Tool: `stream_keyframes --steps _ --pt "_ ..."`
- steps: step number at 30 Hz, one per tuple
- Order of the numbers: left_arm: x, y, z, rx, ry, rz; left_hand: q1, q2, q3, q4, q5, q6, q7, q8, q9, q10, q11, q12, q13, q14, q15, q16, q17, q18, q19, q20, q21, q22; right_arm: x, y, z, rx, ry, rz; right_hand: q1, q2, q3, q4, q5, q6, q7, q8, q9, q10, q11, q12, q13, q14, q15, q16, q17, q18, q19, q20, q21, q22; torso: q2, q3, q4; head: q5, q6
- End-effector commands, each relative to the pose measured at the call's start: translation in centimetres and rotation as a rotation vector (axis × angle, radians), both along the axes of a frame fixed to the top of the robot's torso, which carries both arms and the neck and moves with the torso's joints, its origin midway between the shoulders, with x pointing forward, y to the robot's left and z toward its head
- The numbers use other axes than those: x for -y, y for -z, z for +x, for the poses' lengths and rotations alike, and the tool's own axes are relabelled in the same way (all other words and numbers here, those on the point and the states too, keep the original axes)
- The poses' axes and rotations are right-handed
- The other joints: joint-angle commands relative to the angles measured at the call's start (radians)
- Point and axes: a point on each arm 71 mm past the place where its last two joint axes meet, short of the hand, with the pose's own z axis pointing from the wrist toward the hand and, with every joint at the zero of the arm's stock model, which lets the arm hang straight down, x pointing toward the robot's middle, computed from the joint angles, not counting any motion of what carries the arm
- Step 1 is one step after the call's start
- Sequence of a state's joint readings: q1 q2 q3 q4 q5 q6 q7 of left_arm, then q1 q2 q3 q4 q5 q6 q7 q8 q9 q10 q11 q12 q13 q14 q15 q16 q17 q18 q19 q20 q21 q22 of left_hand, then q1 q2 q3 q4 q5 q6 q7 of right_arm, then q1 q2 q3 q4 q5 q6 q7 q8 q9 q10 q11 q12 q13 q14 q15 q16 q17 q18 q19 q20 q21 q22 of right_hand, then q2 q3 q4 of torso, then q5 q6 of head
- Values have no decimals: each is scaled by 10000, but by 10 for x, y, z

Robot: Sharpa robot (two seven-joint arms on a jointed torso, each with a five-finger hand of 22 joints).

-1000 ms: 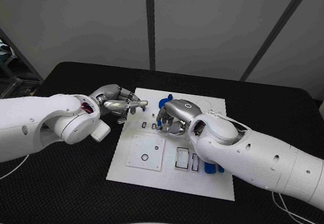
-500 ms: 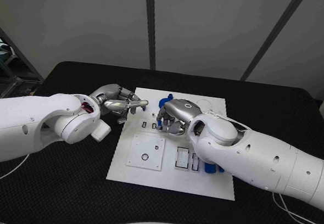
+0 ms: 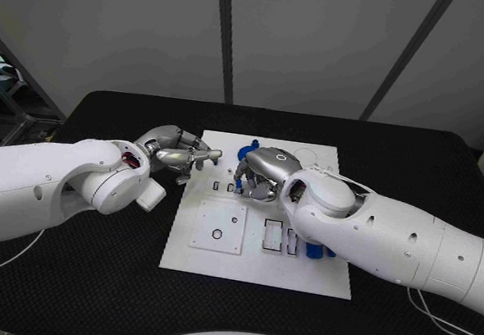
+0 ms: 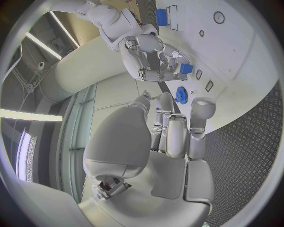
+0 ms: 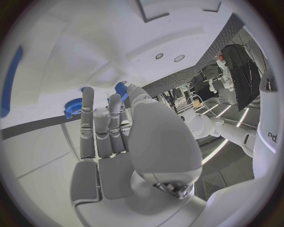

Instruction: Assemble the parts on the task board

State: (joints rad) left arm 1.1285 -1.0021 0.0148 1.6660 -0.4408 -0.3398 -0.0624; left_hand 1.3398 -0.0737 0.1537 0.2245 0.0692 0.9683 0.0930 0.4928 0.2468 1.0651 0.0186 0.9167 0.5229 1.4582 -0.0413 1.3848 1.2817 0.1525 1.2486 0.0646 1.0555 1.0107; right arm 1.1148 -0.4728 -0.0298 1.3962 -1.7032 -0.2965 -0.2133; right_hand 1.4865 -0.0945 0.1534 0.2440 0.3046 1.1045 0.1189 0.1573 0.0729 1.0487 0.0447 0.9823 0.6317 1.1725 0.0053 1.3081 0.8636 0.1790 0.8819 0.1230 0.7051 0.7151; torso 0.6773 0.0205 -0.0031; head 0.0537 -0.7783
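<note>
The right hand's fingers [image 5: 115, 124] pinch a small blue block-shaped part [image 5: 121, 89] at their tips; the left wrist view shows the same piece [image 4: 186, 68] gripped under the curled silver right hand [image 4: 155, 59], just above the white plate. In the head view this right hand [image 3: 263, 173] sits low over the upper middle of the white rectangular task board [image 3: 256, 264], close to a row of small slots.

The left hand's fingers [image 4: 175, 124] are partly bent and spread apart with nothing between them, reaching toward the board's left edge. The left hand [image 3: 177, 154] hovers at that edge, just beside the right hand but apart from it.

A blue toothed gear-like disc [image 4: 181, 94] lies on the board between the two hands, also seen beside the right fingers [image 5: 73, 106]. A blue upright piece [image 3: 252, 149] stands at the board's far side, behind the right hand. Another long blue part [image 3: 314, 250] lies near the board's right edge, partly hidden under the right arm. The board rests on the black textured bench [image 3: 85, 281].
</note>
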Motion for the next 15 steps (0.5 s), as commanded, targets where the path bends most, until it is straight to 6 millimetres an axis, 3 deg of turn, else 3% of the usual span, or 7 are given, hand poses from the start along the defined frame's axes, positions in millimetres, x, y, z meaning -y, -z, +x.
stream_keyframes --steps 1,10,15 --pt "2 -1 0 20 147 -85 29 -72 51 7 7 -46 -10 -16 -14 -66 5 -48 -12 -59 9 -50 5 -194 -66 29 -37 11 -1 -1 0 114 -33 -5 -173 74 46 2 -61 56 -106 -40 22 380 -2 717 1027 360 -11 446 823 -8 -130 -4 261 279 -1 -5 0 7 -14" --pt "2 -1 0 -11 169 -80 29 -72 51 7 7 -46 -10 -16 -14 -66 5 -48 -12 -59 9 -50 5 -194 -66 29 -37 11 -1 1 1 55 -10 -67 -249 92 58 -82 -98 11 -115 -28 26 1332 -42 2186 3301 1566 -75 1437 2884 16 -102 -63 1101 1053 5 2 3 40 -36" --pt "2 -1 0 -27 179 -77 41 -73 70 -1 7 -51 -9 -13 -16 -70 6 -49 -13 -61 11 -52 0 -190 -74 32 -50 2 -1 2 1 36 0 -88 -296 110 53 -97 -101 -2 -121 -29 25 1569 -55 2496 3838 1893 -114 1633 3372 -84 424 -104 1903 1785 -2 0 -4 60 -50"
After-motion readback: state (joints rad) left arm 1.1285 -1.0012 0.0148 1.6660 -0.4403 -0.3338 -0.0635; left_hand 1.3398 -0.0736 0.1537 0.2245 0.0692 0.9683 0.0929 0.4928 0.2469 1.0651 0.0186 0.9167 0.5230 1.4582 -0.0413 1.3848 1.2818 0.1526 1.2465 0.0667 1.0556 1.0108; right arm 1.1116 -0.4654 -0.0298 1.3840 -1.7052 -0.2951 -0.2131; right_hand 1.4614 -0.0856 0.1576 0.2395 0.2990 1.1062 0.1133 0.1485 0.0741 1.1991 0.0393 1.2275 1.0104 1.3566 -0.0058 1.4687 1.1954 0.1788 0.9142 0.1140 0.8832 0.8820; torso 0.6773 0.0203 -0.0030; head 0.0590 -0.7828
